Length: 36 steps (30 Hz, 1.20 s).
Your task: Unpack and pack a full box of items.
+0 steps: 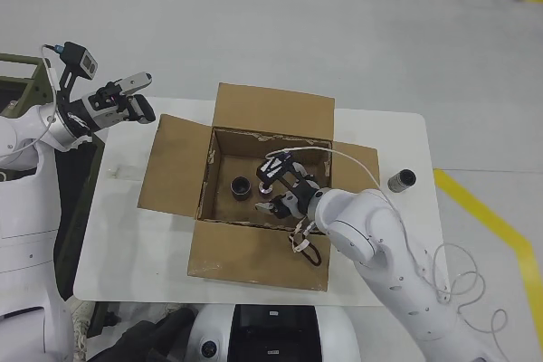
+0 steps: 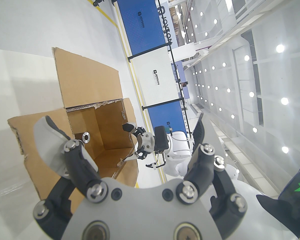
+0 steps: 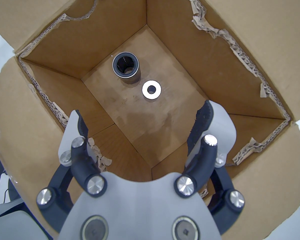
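Right hand [image 3: 141, 116] open, empty, over brown cardboard box [image 3: 190, 58]. Centre on upright silver ring-topped part, avoid black cylindrical sleeve [image 3: 126, 67], descend straight.

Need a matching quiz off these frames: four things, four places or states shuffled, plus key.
Things
1. black hollow cylinder with silver rim
2. silver metal cylinder with a hole in its top
3. dark metal cylinder
4. right gripper

Places or states
A. on the white table, outside the brown cardboard box
B. upright on the box floor, nearer a wall
C. above the box opening, jaws open
D. upright on the box floor, nearer the middle

Pairs: 1-B, 2-D, 3-A, 4-C
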Each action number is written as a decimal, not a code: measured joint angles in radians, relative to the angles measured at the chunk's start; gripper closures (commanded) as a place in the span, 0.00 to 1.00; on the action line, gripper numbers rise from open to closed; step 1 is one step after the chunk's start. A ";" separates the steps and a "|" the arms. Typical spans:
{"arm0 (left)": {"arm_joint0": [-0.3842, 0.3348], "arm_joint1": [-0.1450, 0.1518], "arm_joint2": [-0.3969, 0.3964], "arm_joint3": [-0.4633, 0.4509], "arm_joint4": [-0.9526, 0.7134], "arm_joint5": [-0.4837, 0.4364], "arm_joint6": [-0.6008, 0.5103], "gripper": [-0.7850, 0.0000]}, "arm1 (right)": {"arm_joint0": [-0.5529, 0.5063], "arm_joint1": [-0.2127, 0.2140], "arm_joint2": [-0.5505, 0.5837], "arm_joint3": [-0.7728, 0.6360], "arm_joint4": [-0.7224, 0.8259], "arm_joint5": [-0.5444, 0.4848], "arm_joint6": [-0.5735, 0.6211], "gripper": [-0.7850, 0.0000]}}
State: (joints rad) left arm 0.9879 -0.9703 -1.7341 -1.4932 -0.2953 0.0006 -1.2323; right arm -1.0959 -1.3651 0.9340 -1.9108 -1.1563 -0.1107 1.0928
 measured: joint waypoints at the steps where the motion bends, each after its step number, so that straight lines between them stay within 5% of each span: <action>1: 0.000 0.000 0.000 0.000 0.000 0.000 0.000 0.00 | 0.000 0.000 0.000 0.000 0.000 0.000 0.000 0.00; 14: 0.000 0.000 0.000 0.000 0.000 0.000 0.000 0.00 | 0.000 0.006 -0.008 0.017 0.010 -0.096 0.007 0.00; 36: 0.000 0.000 0.000 0.000 0.000 0.000 0.000 0.00 | 0.246 -0.025 -0.089 0.342 0.128 -0.233 0.010 0.00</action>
State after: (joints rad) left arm 0.9879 -0.9703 -1.7341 -1.4932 -0.2953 0.0006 -1.2323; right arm -0.8501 -1.3903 0.8450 -1.5684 -1.0282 -0.3434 1.1025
